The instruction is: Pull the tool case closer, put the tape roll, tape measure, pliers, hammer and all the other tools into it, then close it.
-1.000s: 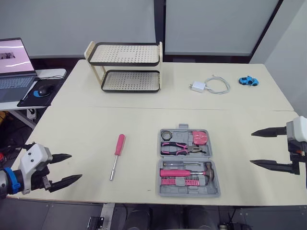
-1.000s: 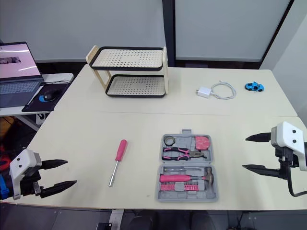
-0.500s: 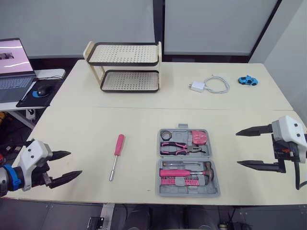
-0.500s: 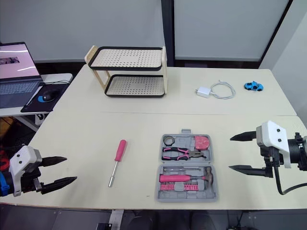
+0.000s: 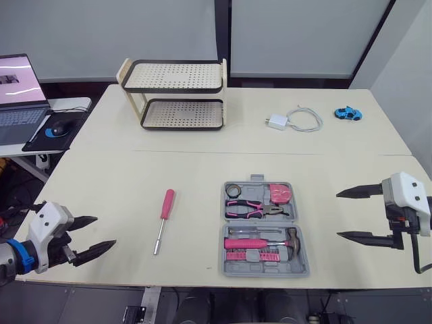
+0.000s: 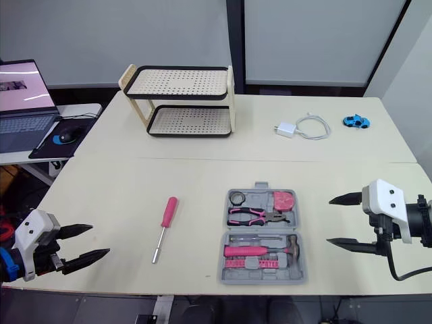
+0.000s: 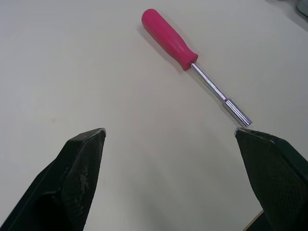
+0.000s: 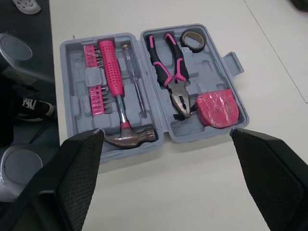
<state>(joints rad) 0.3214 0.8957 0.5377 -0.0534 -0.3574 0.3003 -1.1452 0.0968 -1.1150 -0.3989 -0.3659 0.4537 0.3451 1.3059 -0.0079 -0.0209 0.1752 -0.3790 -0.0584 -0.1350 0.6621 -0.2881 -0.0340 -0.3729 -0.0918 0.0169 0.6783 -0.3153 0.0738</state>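
The grey tool case (image 5: 266,272) lies open and flat near the table's front edge. It holds the tape roll (image 5: 234,190), pink tape measure (image 5: 281,194), pliers (image 5: 253,210), hammer (image 5: 266,241) and pink bits. A pink-handled screwdriver (image 5: 164,217) lies loose on the table left of the case. My left gripper (image 5: 105,231) is open at the front left corner, with the screwdriver (image 7: 178,43) ahead of its fingertips. My right gripper (image 5: 337,214) stands open to the right of the case (image 8: 154,139), apart from it and empty.
A two-tier black and cream rack (image 5: 177,94) stands at the back left. A white charger with cable (image 5: 293,120) and a small blue toy car (image 5: 349,113) lie at the back right. A laptop (image 5: 20,94) and mouse sit on a side desk at left.
My right gripper came in toward the case, then drew back slightly and dropped a little. The left gripper has hardly moved. The tools and case stay put.
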